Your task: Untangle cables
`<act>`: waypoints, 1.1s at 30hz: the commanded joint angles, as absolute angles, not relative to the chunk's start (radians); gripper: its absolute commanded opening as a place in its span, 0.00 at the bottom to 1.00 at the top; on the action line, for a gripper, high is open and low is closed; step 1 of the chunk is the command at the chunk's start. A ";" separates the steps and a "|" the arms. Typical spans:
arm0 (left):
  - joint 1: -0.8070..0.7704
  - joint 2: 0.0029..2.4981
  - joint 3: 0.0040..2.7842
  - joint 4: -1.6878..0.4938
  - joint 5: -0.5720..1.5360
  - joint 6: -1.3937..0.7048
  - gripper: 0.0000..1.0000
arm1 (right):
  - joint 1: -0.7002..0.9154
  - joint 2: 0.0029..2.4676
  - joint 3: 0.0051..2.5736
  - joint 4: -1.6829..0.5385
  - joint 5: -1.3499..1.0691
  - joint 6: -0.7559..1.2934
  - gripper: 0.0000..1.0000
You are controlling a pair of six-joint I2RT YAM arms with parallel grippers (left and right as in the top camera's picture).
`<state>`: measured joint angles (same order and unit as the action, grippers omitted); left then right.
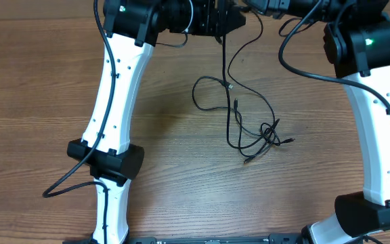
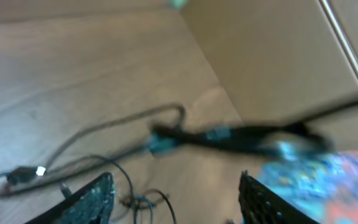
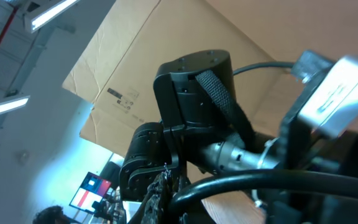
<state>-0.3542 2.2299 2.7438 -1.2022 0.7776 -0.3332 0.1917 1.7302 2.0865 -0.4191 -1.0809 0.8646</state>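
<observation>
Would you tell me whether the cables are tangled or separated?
Tangled: the cables cross in a knot on the table.

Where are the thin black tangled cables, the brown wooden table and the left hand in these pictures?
Thin black tangled cables (image 1: 269, 134): overhead view, on the knot of crossing strands.
Brown wooden table (image 1: 39, 102): overhead view, bare wood at left.
Left hand (image 2: 176, 183): left wrist view, midway between its open fingertips.

Two white arms, the left arm (image 1: 117, 88) and the right arm (image 1: 378, 115), over one wooden table (image 1: 39, 149). Near its middle, one tangle of thin black cables (image 1: 239, 129): four plug ends (image 1: 290, 140) show, so perhaps two or three cords. One cardboard box (image 2: 278, 62).
</observation>
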 commanded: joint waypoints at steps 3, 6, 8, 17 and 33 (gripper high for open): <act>-0.362 2.237 2.751 -1.155 0.679 -0.389 0.68 | 0.202 1.725 2.094 -0.410 -1.076 0.868 0.04; -0.360 2.237 2.751 -1.125 0.673 -0.390 0.67 | 0.202 1.725 2.094 -0.419 -1.078 0.860 0.04; -0.355 2.235 2.751 -1.122 0.680 -0.390 0.62 | 0.202 1.725 2.094 -0.432 -1.077 0.850 0.04; -0.350 2.167 2.752 -1.124 0.637 -0.390 0.64 | 0.201 1.727 2.094 -0.457 -1.073 0.811 0.04; -0.381 2.168 2.752 -0.990 0.566 -0.320 0.69 | 0.208 1.727 2.094 -0.431 -1.077 1.048 0.04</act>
